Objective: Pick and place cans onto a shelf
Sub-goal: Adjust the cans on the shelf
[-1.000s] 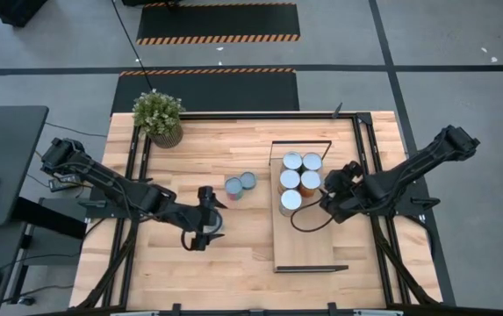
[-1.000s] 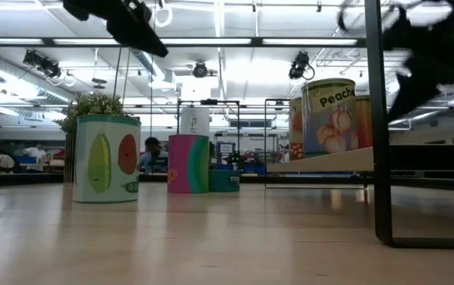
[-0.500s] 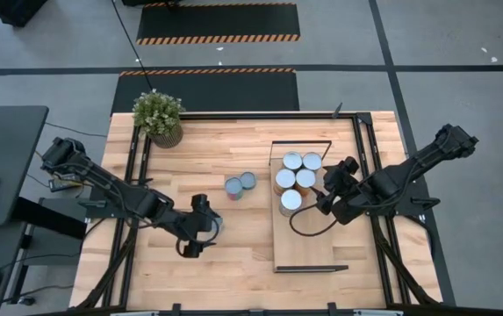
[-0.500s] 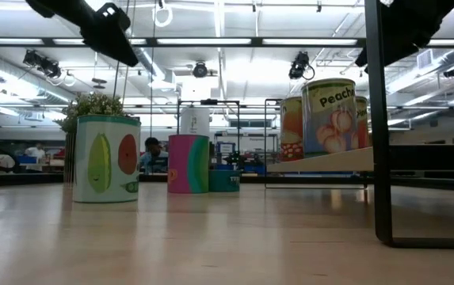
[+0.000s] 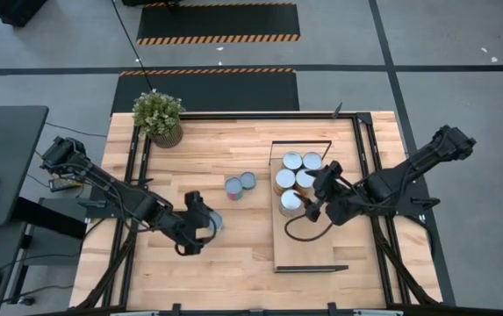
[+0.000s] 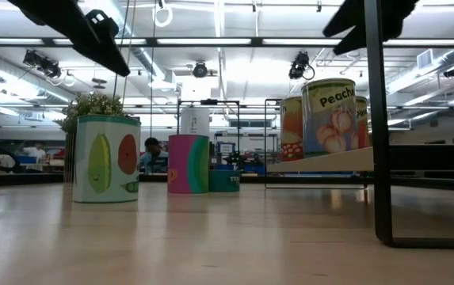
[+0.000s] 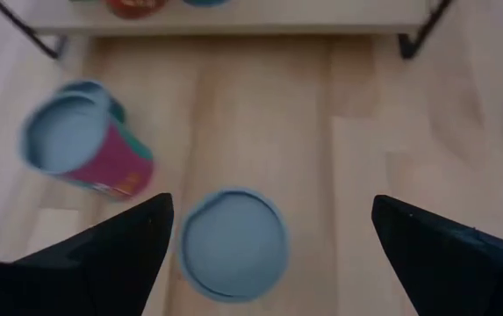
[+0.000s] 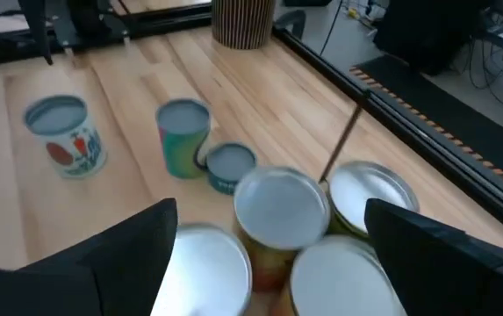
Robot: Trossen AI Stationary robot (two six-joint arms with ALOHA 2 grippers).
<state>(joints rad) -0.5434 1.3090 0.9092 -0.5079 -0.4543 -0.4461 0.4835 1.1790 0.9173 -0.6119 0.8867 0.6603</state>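
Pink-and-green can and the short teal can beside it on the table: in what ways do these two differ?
Height: the pink-and-green can is tall; the teal can is much lower.
Colour: the pink-and-green can has pink and green sides; the teal can is teal all round, as far as can be seen.
Place: the teal can stands on the side nearer the shelf, the pink-and-green can farther from it.
Both stand upright on the tabletop, close together, not on the shelf.

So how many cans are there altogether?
8 cans: five clustered on the shelf, two mid-table, one beneath the left gripper. Others may be hidden.
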